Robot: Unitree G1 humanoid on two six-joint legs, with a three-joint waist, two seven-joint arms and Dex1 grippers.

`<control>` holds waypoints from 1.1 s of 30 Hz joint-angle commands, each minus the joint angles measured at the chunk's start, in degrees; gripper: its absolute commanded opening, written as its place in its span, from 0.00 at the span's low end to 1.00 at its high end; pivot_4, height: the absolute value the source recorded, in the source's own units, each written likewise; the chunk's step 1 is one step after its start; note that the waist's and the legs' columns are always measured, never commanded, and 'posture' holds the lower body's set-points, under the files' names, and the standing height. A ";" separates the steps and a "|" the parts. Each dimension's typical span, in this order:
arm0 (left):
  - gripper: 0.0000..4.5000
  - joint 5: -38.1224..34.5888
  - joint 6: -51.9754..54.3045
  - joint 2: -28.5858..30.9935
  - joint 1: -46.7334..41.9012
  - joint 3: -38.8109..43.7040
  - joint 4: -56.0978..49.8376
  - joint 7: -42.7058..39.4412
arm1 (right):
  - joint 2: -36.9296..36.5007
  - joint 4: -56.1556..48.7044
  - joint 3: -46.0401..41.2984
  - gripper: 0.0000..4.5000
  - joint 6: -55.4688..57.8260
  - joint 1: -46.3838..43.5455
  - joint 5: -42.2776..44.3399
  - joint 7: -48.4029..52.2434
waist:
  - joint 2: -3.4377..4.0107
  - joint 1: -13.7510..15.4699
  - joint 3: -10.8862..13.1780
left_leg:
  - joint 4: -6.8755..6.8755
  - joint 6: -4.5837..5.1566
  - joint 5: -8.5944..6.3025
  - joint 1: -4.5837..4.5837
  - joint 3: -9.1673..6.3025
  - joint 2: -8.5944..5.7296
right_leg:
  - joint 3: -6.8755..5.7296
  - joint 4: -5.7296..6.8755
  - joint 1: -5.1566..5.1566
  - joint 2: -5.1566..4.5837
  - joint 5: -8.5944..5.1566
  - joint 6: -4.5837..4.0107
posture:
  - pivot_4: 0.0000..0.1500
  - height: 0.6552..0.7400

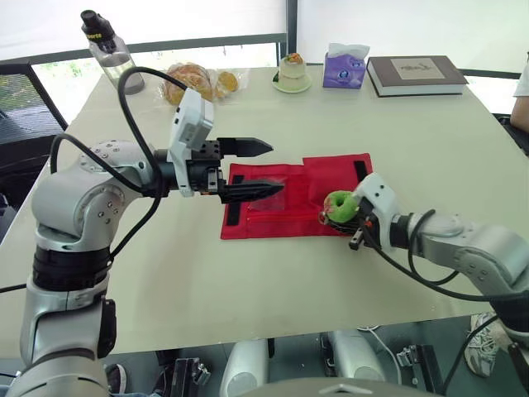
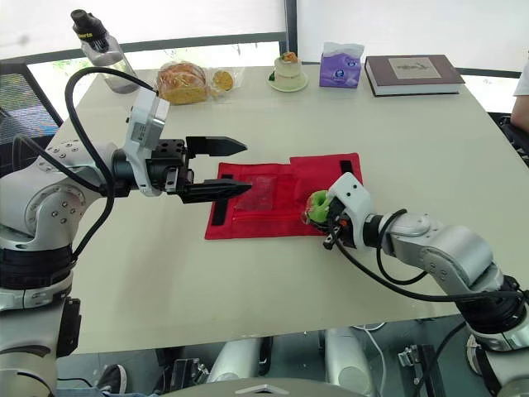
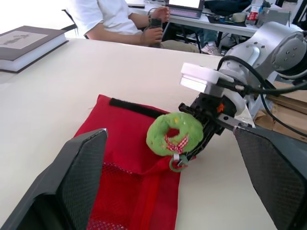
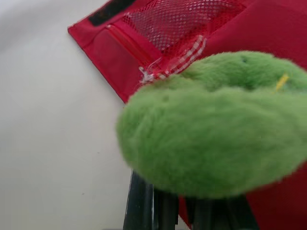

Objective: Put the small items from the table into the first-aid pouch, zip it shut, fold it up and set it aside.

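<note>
A red first-aid pouch [image 1: 281,194] lies unfolded flat on the beige table [image 1: 165,273], its mesh pocket [image 4: 187,21] and zipper showing. A green plush ring [image 1: 340,207] with a red-and-white checked ribbon hangs just over the pouch's right edge, and my right gripper [image 1: 351,217] is shut on it. The same ring [image 3: 173,133] appears in the left wrist view, held above the red fabric. My left gripper [image 1: 263,168] stands open over the pouch's left half, both fingers well above it, holding nothing.
Along the far table edge stand a water bottle [image 1: 107,50], bagged bread [image 1: 194,81], a small cake on a plate [image 1: 292,73], a purple tissue pack [image 1: 345,68] and a dark book [image 1: 416,74]. A person [image 3: 120,19] sits beyond the table's right side.
</note>
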 commanded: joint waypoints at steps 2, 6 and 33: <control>1.00 -1.95 0.55 1.07 1.52 3.34 -2.82 1.87 | 1.99 0.86 -0.30 0.01 -2.18 -1.54 -5.44 1.70 | 0.00 0.05 0.00 | 0.00 0.00 0.00 0.00 0.00 0.00 | 0.00 0.01 0.00 0.00 0.03 -0.06 | 1.00 1.00; 1.00 -2.44 0.83 1.29 3.26 4.12 -3.28 2.98 | 3.70 1.47 -3.40 0.22 -2.46 -1.74 -7.19 2.26 | 0.00 0.06 0.00 | 0.00 0.00 0.00 0.01 -0.02 0.00 | -0.03 0.02 0.00 -0.01 0.06 -0.10 | 1.00 1.00; 1.00 -2.56 12.30 -1.29 18.35 12.84 5.26 22.31 | 0.13 -8.14 -22.96 0.99 -13.25 9.21 -2.67 21.12 | -0.02 0.27 0.00 | 0.01 0.00 0.00 0.01 -0.03 0.00 | -0.08 0.03 0.02 -0.06 0.06 -0.10 | 1.00 1.00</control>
